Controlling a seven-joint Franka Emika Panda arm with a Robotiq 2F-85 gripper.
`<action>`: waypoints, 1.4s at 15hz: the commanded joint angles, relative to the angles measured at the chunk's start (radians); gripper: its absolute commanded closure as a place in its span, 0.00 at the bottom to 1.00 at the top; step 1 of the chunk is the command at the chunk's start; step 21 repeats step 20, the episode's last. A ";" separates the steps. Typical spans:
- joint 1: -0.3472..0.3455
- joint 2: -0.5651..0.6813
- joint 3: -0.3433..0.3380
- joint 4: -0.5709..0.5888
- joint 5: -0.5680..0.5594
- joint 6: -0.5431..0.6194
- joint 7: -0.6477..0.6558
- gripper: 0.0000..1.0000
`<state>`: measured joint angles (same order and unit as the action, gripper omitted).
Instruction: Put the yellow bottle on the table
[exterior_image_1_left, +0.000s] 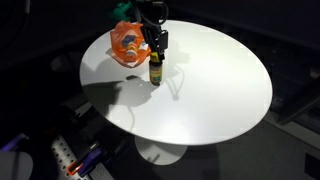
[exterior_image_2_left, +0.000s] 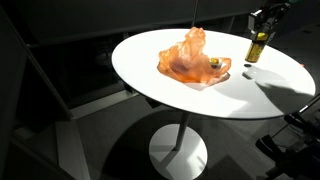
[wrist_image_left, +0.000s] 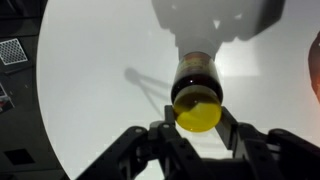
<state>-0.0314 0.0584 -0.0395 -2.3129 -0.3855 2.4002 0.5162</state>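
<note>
- The table (exterior_image_1_left: 215, 100) (exterior_image_2_left: 235, 95) (wrist_image_left: 90, 90): a round white top, smooth and plain, that fills most of both exterior views and the background of the wrist view. Dark floor lies all around it.
- Pedestal base (exterior_image_1_left: 160, 152) (exterior_image_2_left: 180, 155): a dark grey column that widens to a round foot under the middle of the top.
- Orange bag (exterior_image_1_left: 128, 42) (exterior_image_2_left: 188, 55): a translucent, crumpled plastic bag that rests on the tabletop. In an exterior view it sits just beside the bottle, apart from it.
- Gripper (exterior_image_1_left: 156, 52) (exterior_image_2_left: 262, 30) (wrist_image_left: 198, 130): a dark pincer that comes down from above and hangs vertically over the tabletop. In the wrist view its fingers (wrist_image_left: 160, 135) stand on either side of the bottle's near end and appear pressed against it, so the pincer is closed on the bottle.
- The yellow bottle (exterior_image_1_left: 156, 72) (exterior_image_2_left: 257, 50) (wrist_image_left: 196, 95): small, slim and upright, with its top between the fingertips. In both exterior views its foot hangs just above the white top, and a thin shadow runs from it across the surface. It hangs well inside the rim. In the wrist view a round yellow end faces the camera, with a dark section beyond it.
</note>
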 joint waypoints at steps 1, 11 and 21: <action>0.004 0.019 -0.015 -0.015 -0.002 0.040 0.014 0.71; 0.036 -0.089 0.021 -0.011 0.154 -0.053 -0.103 0.00; 0.041 -0.147 0.058 0.017 0.250 -0.194 -0.143 0.00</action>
